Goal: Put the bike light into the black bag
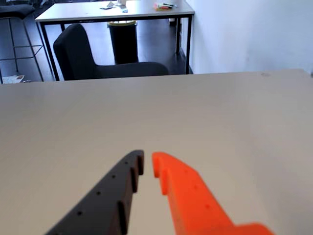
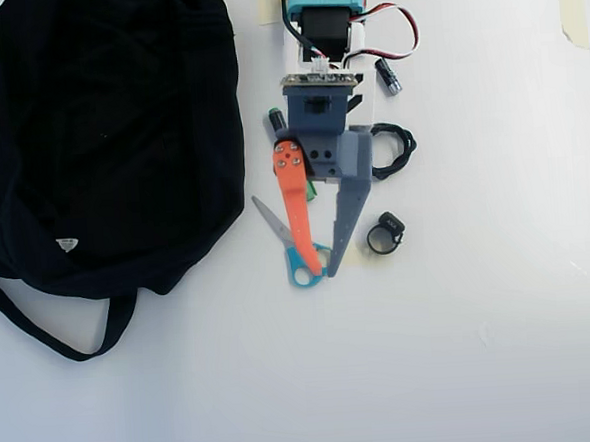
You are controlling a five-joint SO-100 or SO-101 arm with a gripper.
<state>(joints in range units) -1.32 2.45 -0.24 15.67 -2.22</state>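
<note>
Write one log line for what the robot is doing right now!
gripper: nearly shut, empty, above scissors | bike light: on table, right of gripper | black bag: left, light not inside

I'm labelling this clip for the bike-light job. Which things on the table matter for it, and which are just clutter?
Belong to the job:
bike light
black bag
gripper, nearly closed, holding nothing

Just lying about:
scissors with blue handles
coiled black cable
small cylindrical battery
</note>
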